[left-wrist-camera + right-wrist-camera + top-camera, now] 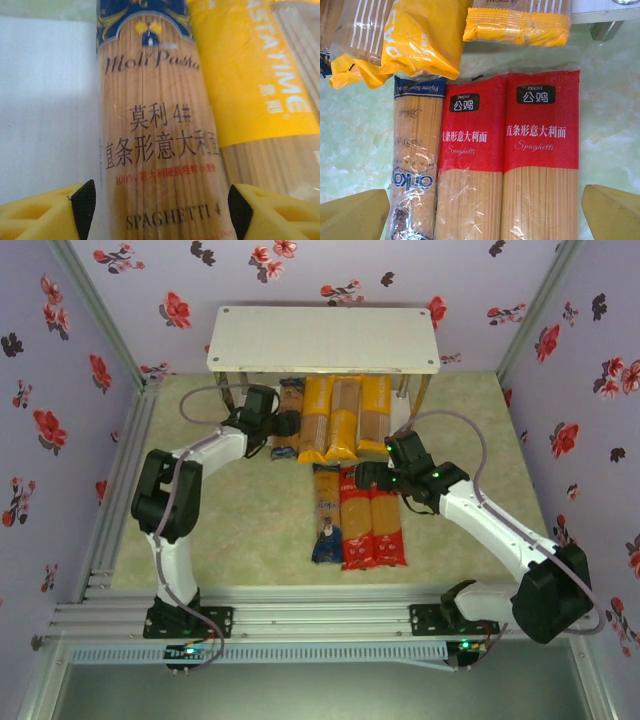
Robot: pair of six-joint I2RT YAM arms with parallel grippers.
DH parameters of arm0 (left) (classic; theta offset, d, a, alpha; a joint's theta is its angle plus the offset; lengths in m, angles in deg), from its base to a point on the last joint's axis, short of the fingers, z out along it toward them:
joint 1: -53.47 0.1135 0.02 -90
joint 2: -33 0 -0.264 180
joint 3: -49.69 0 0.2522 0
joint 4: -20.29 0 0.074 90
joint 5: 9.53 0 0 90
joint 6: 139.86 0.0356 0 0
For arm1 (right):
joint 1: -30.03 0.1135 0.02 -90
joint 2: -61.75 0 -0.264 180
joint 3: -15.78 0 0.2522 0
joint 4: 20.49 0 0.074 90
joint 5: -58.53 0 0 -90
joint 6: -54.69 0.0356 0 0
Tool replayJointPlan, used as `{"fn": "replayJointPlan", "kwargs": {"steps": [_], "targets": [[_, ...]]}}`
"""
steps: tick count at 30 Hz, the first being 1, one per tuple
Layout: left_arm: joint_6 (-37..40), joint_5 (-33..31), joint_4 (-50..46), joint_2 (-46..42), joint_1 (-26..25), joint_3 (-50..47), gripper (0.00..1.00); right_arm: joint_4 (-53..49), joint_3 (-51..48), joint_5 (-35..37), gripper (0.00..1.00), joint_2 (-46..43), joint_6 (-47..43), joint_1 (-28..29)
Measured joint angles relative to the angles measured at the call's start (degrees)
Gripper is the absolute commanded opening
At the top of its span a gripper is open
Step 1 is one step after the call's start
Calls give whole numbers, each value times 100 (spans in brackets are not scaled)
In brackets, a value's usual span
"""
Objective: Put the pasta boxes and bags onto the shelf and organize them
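The left fingers stand open with a brown pack between them, a gap at each side. The pack lies on the shelf, on its lower board, with a yellow pack beyond the right finger. The right fingers spread wide, and two red packs lie between them on the table.

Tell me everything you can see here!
table: one, pale green, under everything
shelf: one, white, at the far edge
yellow packs: three, yellow, on its lower board
brown packs: two, brown with blue ends, one beside the yellow ones, another on the table
red packs: two, red, beside that brown one
walls: three, purple with red flowers, around the table
left gripper: one, yellow, open around the shelf's brown pack
right gripper: one, yellow, open above the table's packs
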Motion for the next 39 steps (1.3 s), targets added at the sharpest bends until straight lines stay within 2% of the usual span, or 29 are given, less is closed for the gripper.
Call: {"fn": "replayJointPlan", "kwargs": {"steps": [5, 8, 13, 17, 21, 24, 28, 39], "targets": [[164, -74, 656, -920, -103, -688, 74, 0, 0, 0, 99, 0, 0, 0], [256, -245, 745, -1547, -363, -1014, 74, 0, 0, 2, 99, 0, 0, 0], [262, -807, 103, -2564, -1469, -1462, 73, -17, 0, 136, 99, -55, -2, 0], [-304, -1008, -634, -3082, -2404, -2098, 75, -44, 0, 258, 99, -195, -13, -22], [-984, -1054, -1349, -3097, -2879, -2583, 79, -44, -2, 284, 99, -232, -13, -33], [-1375, -1005, -1587, -3073, -3025, -2712, 80, -42, -24, 282, 99, -269, -9, -37], [-1735, -837, -1486, -2872, -3045, -2712, 80, -42, -120, 282, 99, -455, -2, -37], [-2374, -101, -970, -1545, -3049, -2695, 82, -42, -243, 284, 99, -772, -2, -39]]}}
